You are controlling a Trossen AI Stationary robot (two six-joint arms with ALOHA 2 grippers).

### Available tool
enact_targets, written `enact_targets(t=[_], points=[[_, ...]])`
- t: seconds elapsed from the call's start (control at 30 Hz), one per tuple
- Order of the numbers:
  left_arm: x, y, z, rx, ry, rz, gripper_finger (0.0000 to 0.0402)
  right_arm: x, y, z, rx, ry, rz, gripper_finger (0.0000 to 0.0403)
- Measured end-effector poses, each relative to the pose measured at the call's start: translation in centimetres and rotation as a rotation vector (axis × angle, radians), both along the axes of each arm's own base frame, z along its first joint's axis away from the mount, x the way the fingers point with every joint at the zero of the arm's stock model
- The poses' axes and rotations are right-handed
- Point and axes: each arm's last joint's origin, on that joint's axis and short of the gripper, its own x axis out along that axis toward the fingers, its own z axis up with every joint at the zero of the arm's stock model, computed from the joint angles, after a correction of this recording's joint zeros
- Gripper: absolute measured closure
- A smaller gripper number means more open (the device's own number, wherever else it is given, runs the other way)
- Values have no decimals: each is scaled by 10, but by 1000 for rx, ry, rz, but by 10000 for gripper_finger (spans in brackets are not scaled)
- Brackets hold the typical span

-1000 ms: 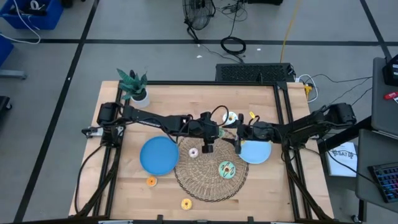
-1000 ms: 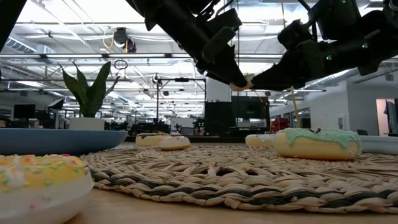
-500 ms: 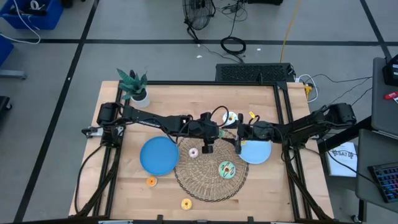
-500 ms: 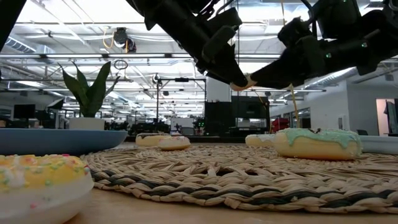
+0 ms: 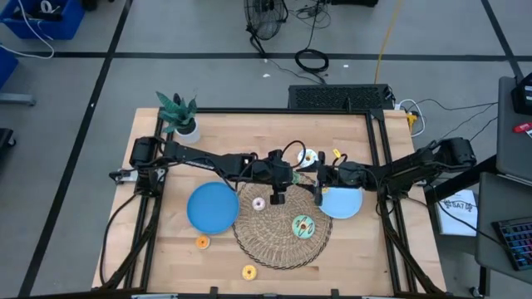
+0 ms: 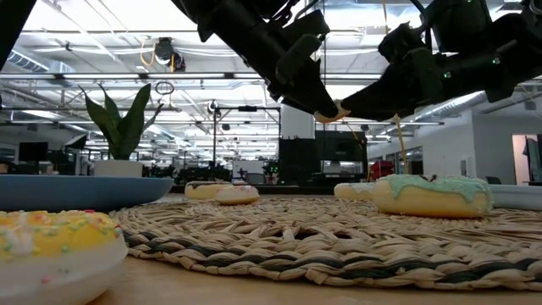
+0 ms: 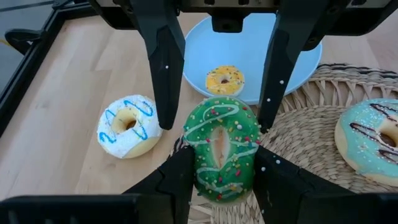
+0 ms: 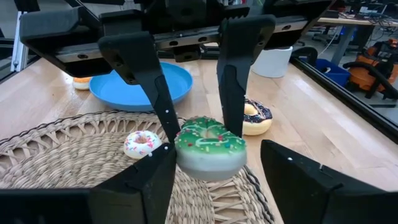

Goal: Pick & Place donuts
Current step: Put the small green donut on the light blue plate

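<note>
The left gripper (image 7: 214, 180) is clamped on a green iced donut (image 7: 221, 154), squeezed into an oval whose long axis runs along the fingers, above the far edge of the woven mat (image 5: 278, 241) near the table's middle. The right gripper (image 8: 214, 180) faces it with its fingers spread on either side of that same donut; whether they touch it cannot be told. The light blue plate (image 7: 292, 65) beside the mat holds a small yellow donut (image 7: 225, 79). The darker blue plate (image 5: 212, 208) lies on the mat's other side. On the mat lie a mint donut with chocolate drizzle (image 5: 302, 226) and a small pink one (image 5: 258, 203). A white donut with blue icing lines (image 7: 129, 124) sits on the bare table.
</note>
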Motion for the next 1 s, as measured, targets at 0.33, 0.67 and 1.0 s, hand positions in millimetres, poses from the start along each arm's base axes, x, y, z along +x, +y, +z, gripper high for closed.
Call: enact_targets(t=[0.33, 0.67, 1.0], points=[[0, 0, 0, 1, -1, 0, 252, 0, 0, 0, -3, 3, 3, 236], [1, 0, 1, 0, -11, 0, 252, 0, 0, 0, -4, 3, 2, 273], [1, 0, 1, 15, -10, -10, 252, 0, 0, 0, -4, 3, 1, 280]])
